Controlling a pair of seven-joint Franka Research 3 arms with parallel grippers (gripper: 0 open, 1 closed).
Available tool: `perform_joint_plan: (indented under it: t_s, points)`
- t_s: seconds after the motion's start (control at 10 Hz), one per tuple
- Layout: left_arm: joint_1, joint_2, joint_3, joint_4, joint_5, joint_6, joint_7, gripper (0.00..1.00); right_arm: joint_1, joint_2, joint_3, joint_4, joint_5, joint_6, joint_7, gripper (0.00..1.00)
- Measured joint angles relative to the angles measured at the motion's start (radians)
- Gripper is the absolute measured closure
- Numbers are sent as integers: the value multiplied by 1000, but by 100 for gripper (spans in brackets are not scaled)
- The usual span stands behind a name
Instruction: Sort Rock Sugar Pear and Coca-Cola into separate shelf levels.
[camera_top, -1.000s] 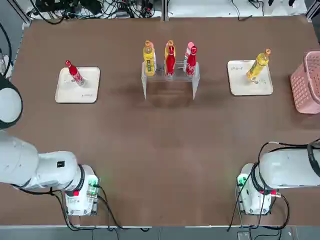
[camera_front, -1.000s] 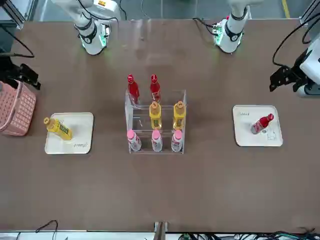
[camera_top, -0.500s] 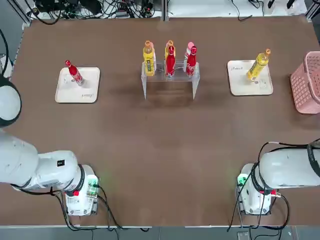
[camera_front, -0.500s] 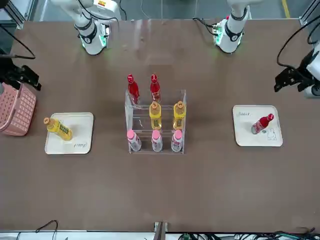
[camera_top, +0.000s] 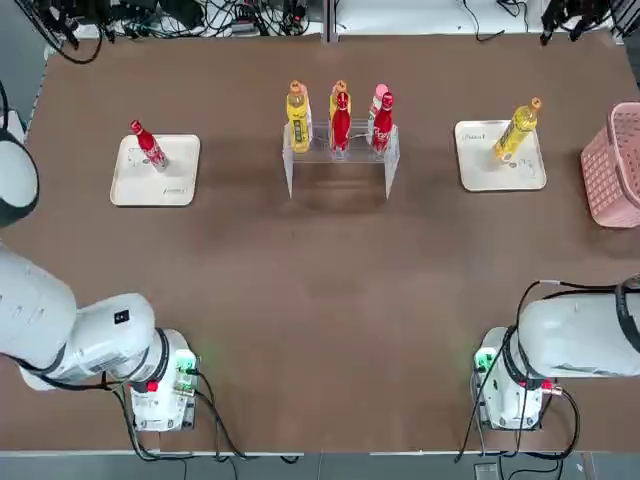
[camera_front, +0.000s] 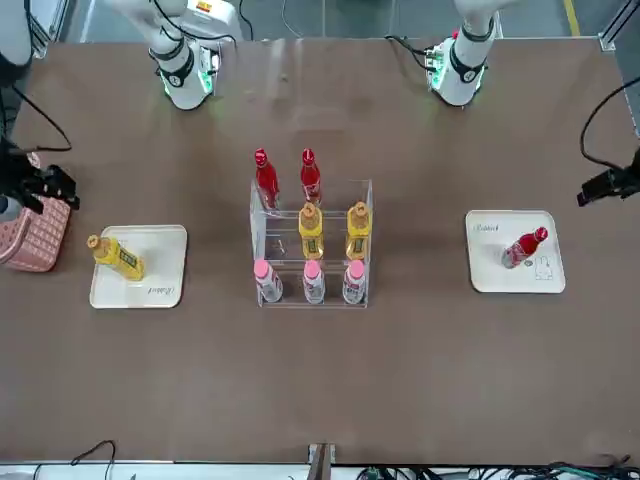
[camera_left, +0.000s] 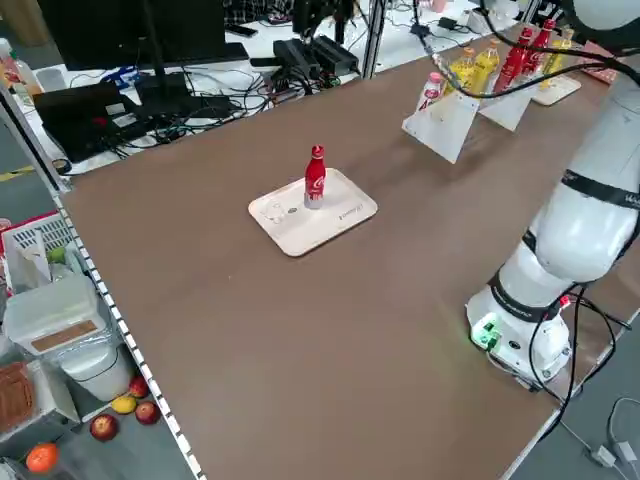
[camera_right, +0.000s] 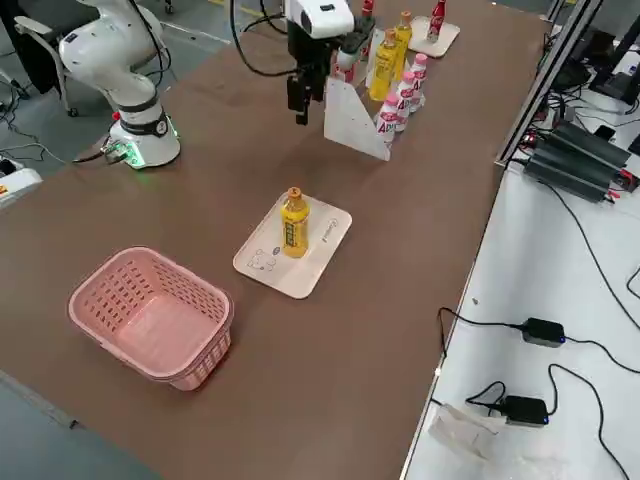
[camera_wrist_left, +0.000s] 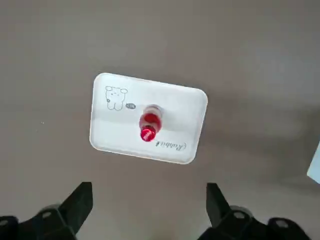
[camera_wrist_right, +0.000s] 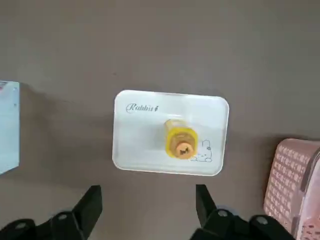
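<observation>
Two white trays flank the clear rack (camera_top: 339, 152) in the top view: a Coca-Cola bottle (camera_top: 148, 145) stands on the left tray (camera_top: 155, 172), a Rock Sugar Pear bottle (camera_top: 517, 129) on the right tray (camera_top: 500, 157). The rack sits mid-bench toward the far edge, its bottles overlapping so the tiers are hard to separate. A pink basket (camera_top: 612, 165) is cut off at the right edge. Only the arms' bases and white links show at the near corners; the grippers' black fingers show at the far edge.

From the front view the tiers read clearly: two red bottles (camera_front: 266, 178) on the highest level, two yellow bottles (camera_front: 311, 230) on the middle one, three pink-capped bottles (camera_front: 313, 282) on the lowest. The left gripper (camera_front: 607, 184) is half cut off at the picture's right edge; the right gripper (camera_front: 40, 186) hides part of the basket's rim at the left edge. Finger spacing is unreadable in both.

From the left side, the red bottle stands upright on its tray; the rack is far off and partly behind a white arm.

From the right side, the right gripper hangs high above the yellow bottle on its tray.

The left wrist view looks straight down on the red cap, the left gripper's fingers (camera_wrist_left: 80, 202) spread wide, holding nothing.

The right wrist view shows the orange cap centred on its tray, the right gripper's fingers (camera_wrist_right: 90, 205) likewise spread and empty; the basket is clipped at the corner.
</observation>
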Motion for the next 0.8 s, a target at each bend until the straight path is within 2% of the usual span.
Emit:
perform_joint_plan:
  t_s: [0.3,0.4,0.8]
  points:
    - [-3,4,-11,-162,41,129,0,0,-36,16,-1,-151,0,187,-2,15]
    - [-3,4,-12,-208,43,175,0,0,-50,30,-1,-178,0,231,-2,15]
    - [30,4,-8,-380,59,404,-7,5,-70,101,0,-195,2,331,-2,15]
